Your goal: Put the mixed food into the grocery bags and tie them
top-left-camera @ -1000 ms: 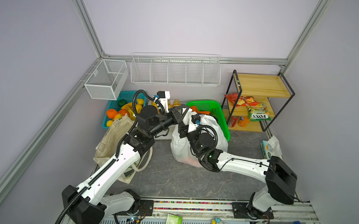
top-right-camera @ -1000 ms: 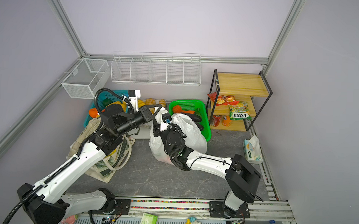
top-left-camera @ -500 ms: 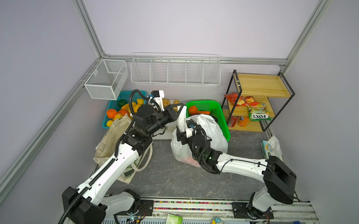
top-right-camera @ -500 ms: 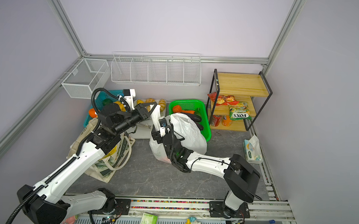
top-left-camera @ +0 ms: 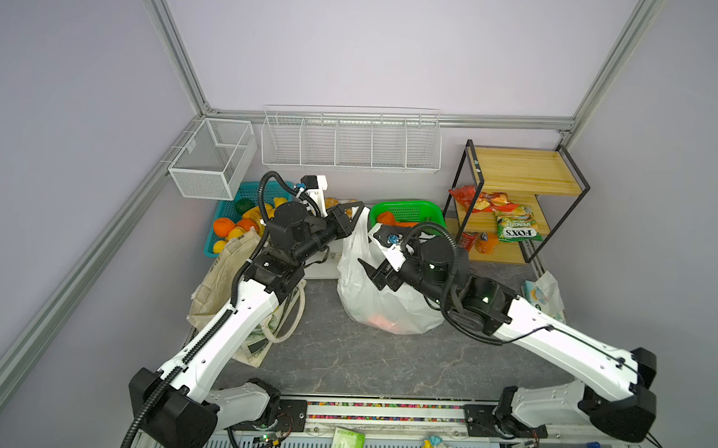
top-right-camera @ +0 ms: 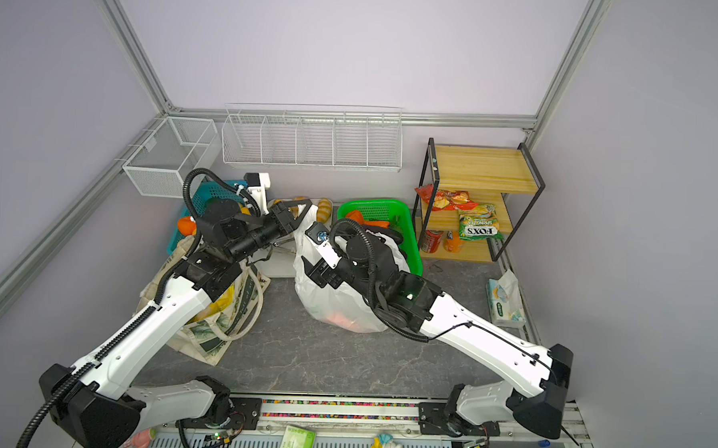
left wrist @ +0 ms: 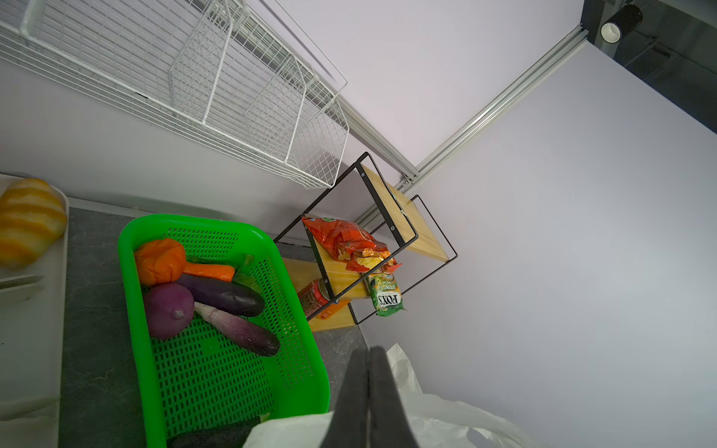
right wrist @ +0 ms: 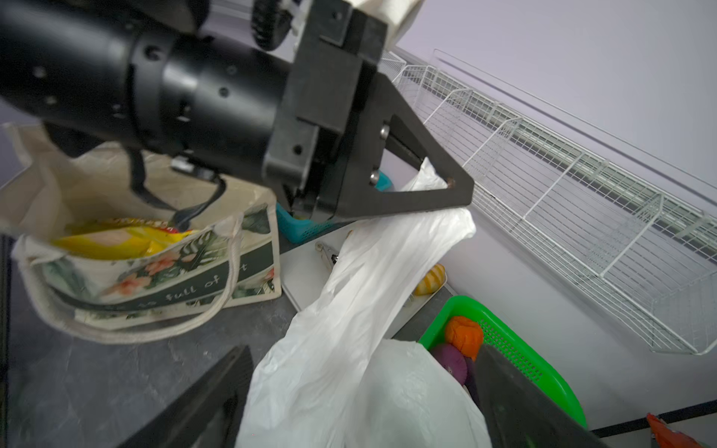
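The white plastic bag (top-left-camera: 383, 305) (top-right-camera: 337, 303) stands mid-floor, with something reddish showing through its lower side. My left gripper (top-left-camera: 351, 222) (right wrist: 458, 190) is shut on one handle of the bag and holds it stretched upward. My right gripper (top-left-camera: 372, 271) (right wrist: 364, 395) is open, its fingers (right wrist: 217, 391) wide on either side of the stretched plastic. The cream canvas tote (top-left-camera: 222, 277) (right wrist: 155, 271) slumps at the left with a yellow packet (right wrist: 116, 240) inside. A purple onion (left wrist: 168, 310) and a carrot (left wrist: 209, 271) lie in the green basket (left wrist: 217, 388).
A blue basket (top-left-camera: 240, 224) of oranges and lemons is behind the tote, and a white tray (left wrist: 23, 310) holds croissants. The black-framed shelf (top-left-camera: 515, 229) carries a red packet and the FOX'S packet. Wire baskets (top-left-camera: 348, 141) hang on the back wall. A small white packet (top-left-camera: 541, 291) lies at the right.
My right gripper has opened and risen a little along the plastic bag. My left gripper kept its hold on the handle and shifted slightly toward the back left.
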You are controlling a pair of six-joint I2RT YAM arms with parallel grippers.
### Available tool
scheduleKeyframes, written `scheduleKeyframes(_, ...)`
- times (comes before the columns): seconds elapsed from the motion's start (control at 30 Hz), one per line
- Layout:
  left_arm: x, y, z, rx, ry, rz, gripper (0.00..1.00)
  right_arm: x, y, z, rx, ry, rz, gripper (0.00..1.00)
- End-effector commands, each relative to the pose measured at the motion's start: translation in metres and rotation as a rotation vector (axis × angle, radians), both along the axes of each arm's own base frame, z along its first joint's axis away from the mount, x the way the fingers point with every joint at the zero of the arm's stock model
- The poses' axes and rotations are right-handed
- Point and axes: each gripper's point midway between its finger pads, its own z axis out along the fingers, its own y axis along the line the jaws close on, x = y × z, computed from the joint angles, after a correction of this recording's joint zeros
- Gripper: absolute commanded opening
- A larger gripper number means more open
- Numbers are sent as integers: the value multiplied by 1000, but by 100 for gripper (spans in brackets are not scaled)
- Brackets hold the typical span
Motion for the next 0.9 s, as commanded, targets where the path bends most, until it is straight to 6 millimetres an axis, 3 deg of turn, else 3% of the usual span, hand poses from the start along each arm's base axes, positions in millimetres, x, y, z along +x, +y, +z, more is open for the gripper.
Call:
scheduleKeyframes(0.0,1,4,12,6,-26,1,0,-42,-11,7,-80,2,193,92)
scheduleKeyframes(0.1,1,7,10,12,-24,9,0,-64,-19,24,-46,12,272,92)
scheduleKeyframes(0.27,0,9,7,28,-23,13,0,-76,-35,45,22,49,298,91)
scheduleKeyframes(0.47,-2,15,5,53,-23,27,0,-57,-78,73,160,91,165,92)
scheduleKeyframes(0.6,-2,20,3,57,-22,43,0,-52,-103,55,155,132,118,91)
scheduleKeyframes(0.7,-1,22,1,58,-18,46,0,-54,-107,27,146,196,142,90)
scheduleKeyframes(0.87,-1,24,0,60,-17,46,0,-37,-116,-14,139,265,85,90)
